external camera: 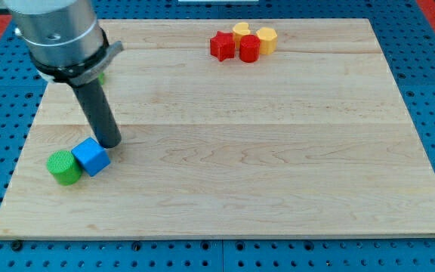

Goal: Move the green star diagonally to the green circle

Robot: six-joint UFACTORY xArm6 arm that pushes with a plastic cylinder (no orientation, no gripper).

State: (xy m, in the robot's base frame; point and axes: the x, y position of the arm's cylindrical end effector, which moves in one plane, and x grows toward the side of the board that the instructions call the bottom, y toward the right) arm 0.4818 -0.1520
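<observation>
Two blocks touch near the worktop's [225, 151] bottom-left corner: green cylinder [64, 167], blue cube [91, 156]. My tip [109, 143], a plain rod with no jaws, sits just beside the cube.

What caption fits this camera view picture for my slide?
My tip touches the blue cube beside the green circle; red and yellow blocks cluster at the view's top.

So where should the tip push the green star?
Probably the green star on its side toward the view's top, since the green circle lies below it. My tip sits by the blue cube; the star is mostly hidden behind the arm.
</observation>
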